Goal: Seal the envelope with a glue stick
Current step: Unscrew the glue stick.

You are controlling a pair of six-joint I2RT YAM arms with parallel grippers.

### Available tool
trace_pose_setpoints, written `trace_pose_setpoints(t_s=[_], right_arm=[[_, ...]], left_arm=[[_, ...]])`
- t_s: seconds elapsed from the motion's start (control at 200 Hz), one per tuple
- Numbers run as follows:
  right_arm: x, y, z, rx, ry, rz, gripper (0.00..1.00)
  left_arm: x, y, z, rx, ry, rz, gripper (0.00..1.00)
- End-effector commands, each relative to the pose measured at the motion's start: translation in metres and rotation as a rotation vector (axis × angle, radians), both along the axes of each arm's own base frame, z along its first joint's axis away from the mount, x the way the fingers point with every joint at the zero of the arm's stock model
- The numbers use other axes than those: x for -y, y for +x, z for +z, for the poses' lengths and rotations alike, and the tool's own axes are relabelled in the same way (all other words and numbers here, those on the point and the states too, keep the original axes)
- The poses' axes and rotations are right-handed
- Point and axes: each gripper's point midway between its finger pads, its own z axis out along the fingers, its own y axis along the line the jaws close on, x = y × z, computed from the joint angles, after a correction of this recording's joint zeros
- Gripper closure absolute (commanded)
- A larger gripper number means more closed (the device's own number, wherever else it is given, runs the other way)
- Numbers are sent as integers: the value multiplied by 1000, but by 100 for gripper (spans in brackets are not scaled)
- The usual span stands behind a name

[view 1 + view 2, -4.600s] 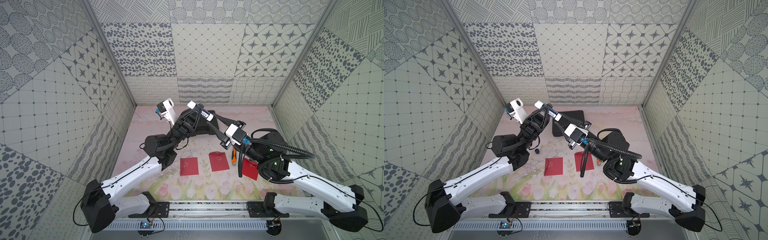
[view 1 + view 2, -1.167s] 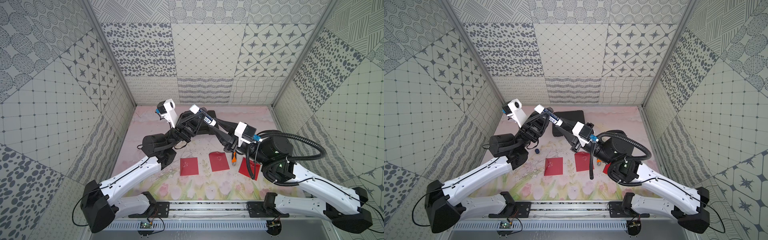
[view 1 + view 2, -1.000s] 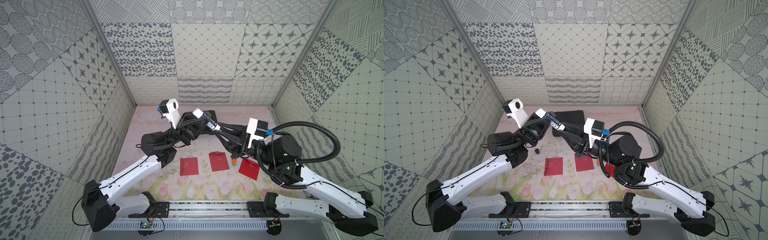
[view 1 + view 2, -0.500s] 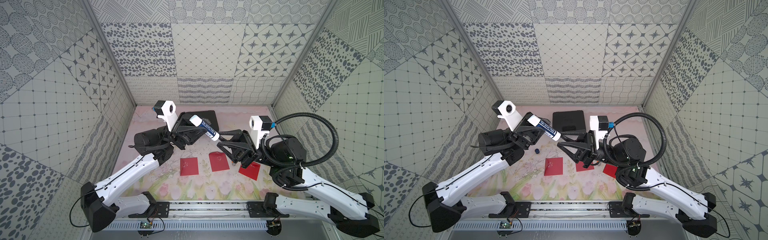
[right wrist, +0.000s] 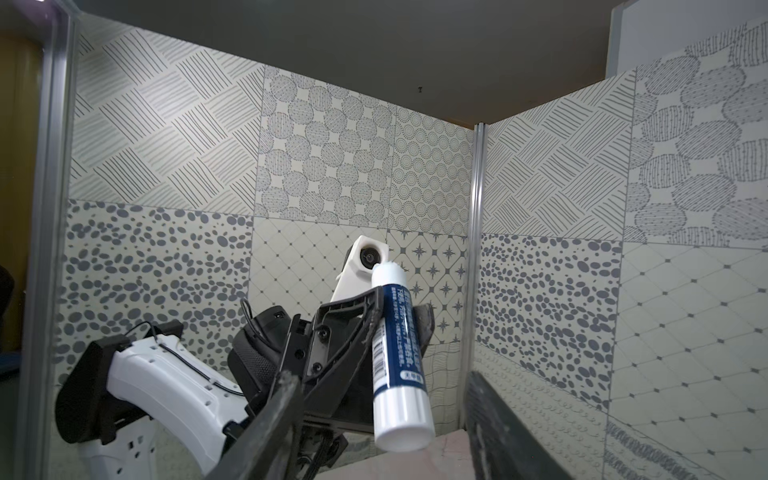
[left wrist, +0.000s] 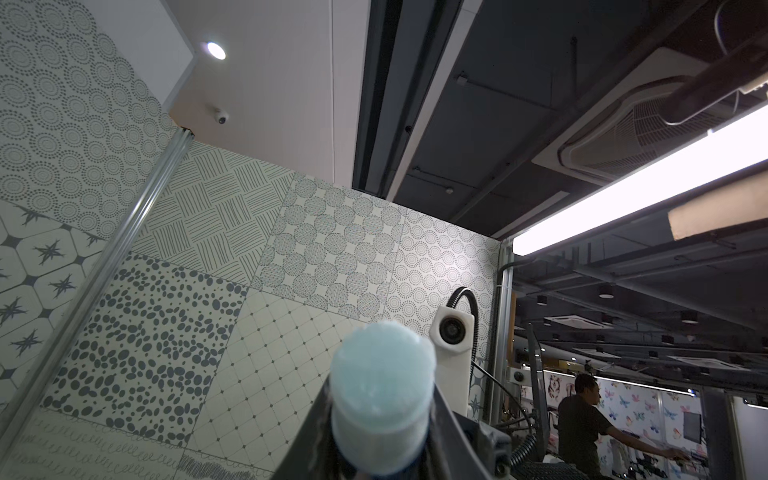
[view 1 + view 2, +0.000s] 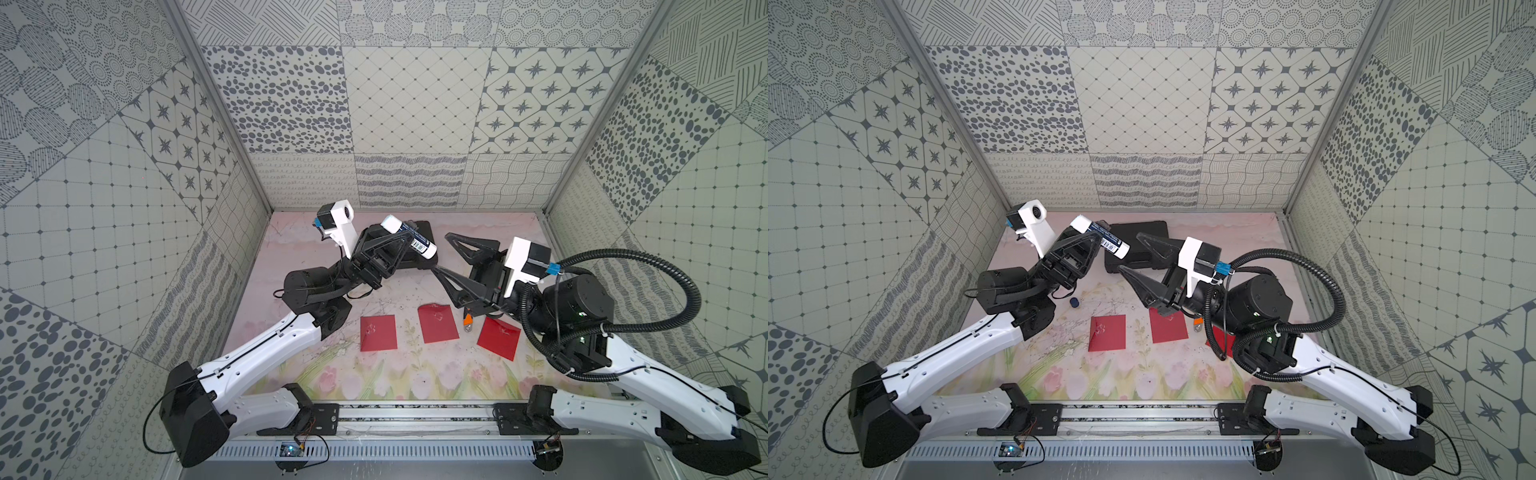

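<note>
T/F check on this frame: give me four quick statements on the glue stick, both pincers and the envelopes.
1. The left pincer holds the glue stick up off the table. True.
2. The right pincer is shut on the glue stick. False: its jaws stand apart and grip nothing.
3. Three red envelopes lie flat on the table. True.
4. The glue stick has its cap on. False: the left wrist view shows the bare glue tip, and a small dark blue cap lies on the table in a top view.
</note>
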Motion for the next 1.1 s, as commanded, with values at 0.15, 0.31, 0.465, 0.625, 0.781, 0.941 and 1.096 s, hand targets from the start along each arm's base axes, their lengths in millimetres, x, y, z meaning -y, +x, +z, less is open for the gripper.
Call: trace_pose_setpoints(t_s=[0.15,0.31,0.465,0.625,0.781,0.941,1.096], right_arm=[[-16,22,4,372,-183,-281,36],[-23,35,2,404,-224,-352,37],[-28,44,-1,419,-255,-393,42],[-35,52,-2,426,-293,-421,49],[-43,58,-3,426,-307,-429,56],[-48,61,-3,420,-311,-433,62],[-50,68,-9,401,-333,-454,62]], left_arm=[[-20,38,-1,-250,-127,70,100],[-20,46,-9,-340,-87,86,100],[-22,52,-17,-415,-52,109,100],[-21,52,-20,-446,-32,102,100],[-18,52,-20,-456,-24,85,100],[-18,51,-20,-460,-21,80,100],[-19,50,-19,-460,-23,75,100]])
